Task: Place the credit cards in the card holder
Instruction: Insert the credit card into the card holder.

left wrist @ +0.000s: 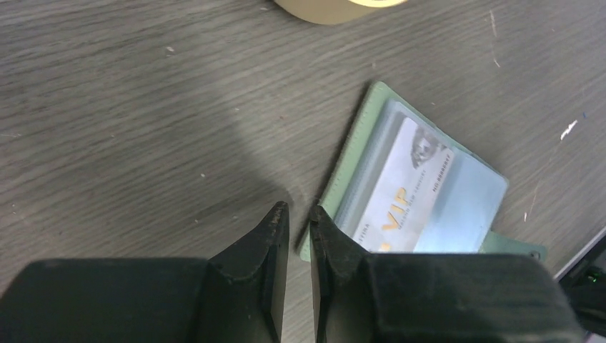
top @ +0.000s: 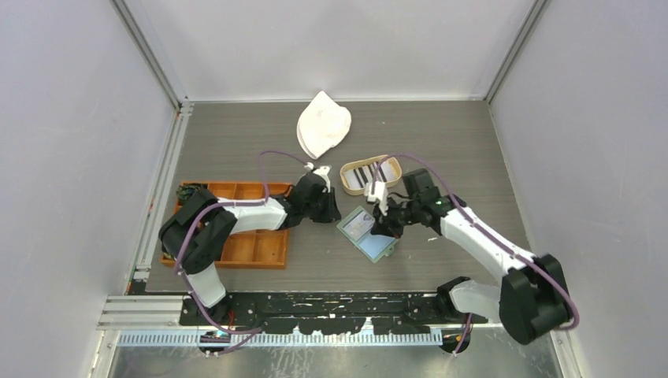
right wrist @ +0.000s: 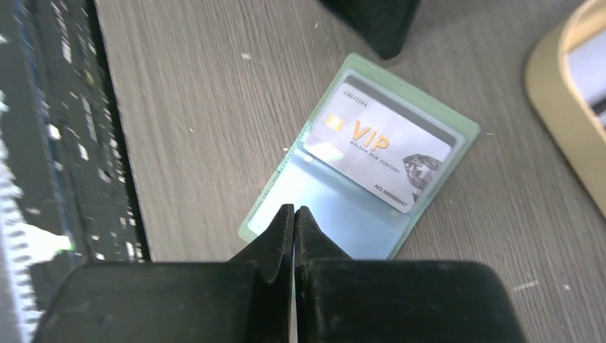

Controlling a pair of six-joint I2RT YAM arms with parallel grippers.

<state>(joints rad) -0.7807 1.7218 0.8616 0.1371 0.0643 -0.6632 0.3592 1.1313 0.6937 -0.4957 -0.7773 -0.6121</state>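
The sage-green card holder (top: 366, 234) lies open on the table between my two grippers. A pale VIP credit card (right wrist: 379, 146) sits in its clear pocket, also seen from the left wrist as the credit card (left wrist: 407, 193) in the card holder (left wrist: 355, 153). More credit cards (top: 365, 176) lie in the oval wooden tray (top: 391, 165). My left gripper (left wrist: 299, 209) hovers at the holder's corner, jaws a narrow gap apart with nothing between them. My right gripper (right wrist: 294, 210) is shut and empty, its tips over the holder's empty clear pocket (right wrist: 336, 207).
An orange compartmented tray (top: 260, 248) lies at the left under the left arm. A white cloth (top: 323, 124) rests at the back. The wooden tray's rim (right wrist: 557, 107) is close behind the holder. The table's front edge (right wrist: 121, 164) runs in front of the holder.
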